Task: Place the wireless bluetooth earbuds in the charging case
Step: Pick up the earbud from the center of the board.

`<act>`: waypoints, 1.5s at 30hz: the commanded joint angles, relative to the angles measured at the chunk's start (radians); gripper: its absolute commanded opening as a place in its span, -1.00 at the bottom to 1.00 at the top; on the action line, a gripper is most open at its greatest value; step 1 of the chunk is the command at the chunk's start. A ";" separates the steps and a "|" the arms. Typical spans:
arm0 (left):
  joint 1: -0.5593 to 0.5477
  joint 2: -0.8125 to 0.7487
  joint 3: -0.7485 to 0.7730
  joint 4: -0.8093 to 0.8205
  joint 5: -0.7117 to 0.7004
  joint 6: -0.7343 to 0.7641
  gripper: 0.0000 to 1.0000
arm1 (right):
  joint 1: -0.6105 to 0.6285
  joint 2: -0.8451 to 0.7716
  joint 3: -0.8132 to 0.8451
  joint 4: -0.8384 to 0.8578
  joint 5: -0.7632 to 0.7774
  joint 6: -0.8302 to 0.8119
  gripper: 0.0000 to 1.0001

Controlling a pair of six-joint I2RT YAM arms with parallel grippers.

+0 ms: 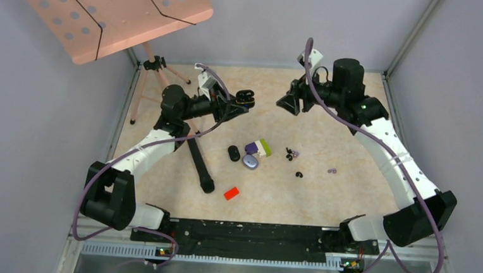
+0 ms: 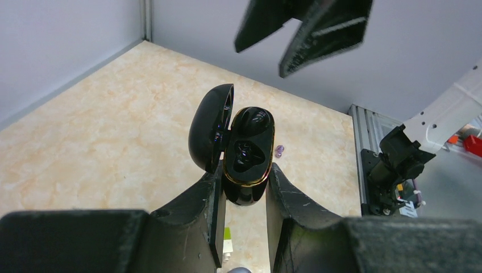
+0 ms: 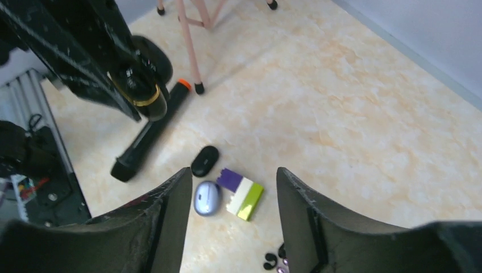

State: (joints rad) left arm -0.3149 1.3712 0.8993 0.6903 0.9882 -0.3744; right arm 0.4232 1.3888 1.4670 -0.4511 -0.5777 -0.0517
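The left gripper (image 2: 245,187) is clenched on the base of the glossy black, gold-rimmed charging case (image 2: 248,148), which it holds aloft with the lid open at upper centre of the top view. The tiny black and pale purple earbuds (image 1: 291,155) lie scattered right of centre on the beige marbled table (image 1: 354,118). The right gripper (image 3: 233,187) hangs released and empty. It should probably descend on one black bud and pinch its sides.

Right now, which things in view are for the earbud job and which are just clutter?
Job: open black case in left gripper, closed black case, lilac case, black earbuds, purple earbuds.
Clutter: toy bricks, red block, black orange-tipped tube, pink music stand.
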 commanded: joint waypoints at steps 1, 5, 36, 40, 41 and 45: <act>0.007 -0.024 -0.031 0.001 -0.085 -0.087 -1.00 | -0.013 -0.076 -0.121 -0.146 0.015 -0.213 0.00; 0.030 -0.034 -0.032 -0.043 -0.100 -0.106 -1.00 | -0.013 -0.099 -0.304 -0.205 0.075 -0.375 -0.23; 0.138 -0.070 -0.071 -0.107 -0.181 -0.163 -1.00 | -0.012 0.255 -0.325 -0.212 0.015 -1.282 -0.28; 0.146 -0.072 -0.071 -0.108 -0.182 -0.160 -1.00 | -0.011 0.311 -0.289 -0.268 0.045 -1.376 -0.26; 0.147 -0.072 -0.071 -0.108 -0.183 -0.159 -1.00 | -0.011 0.322 -0.282 -0.281 0.051 -1.394 -0.26; 0.155 -0.073 -0.071 -0.107 -0.184 -0.160 -1.00 | -0.012 0.357 -0.261 -0.296 0.065 -1.415 -0.27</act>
State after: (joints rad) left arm -0.1711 1.3430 0.8391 0.5526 0.8165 -0.5297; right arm 0.4095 1.7203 1.1488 -0.6968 -0.5056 -1.3727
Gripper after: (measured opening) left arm 0.318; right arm 0.368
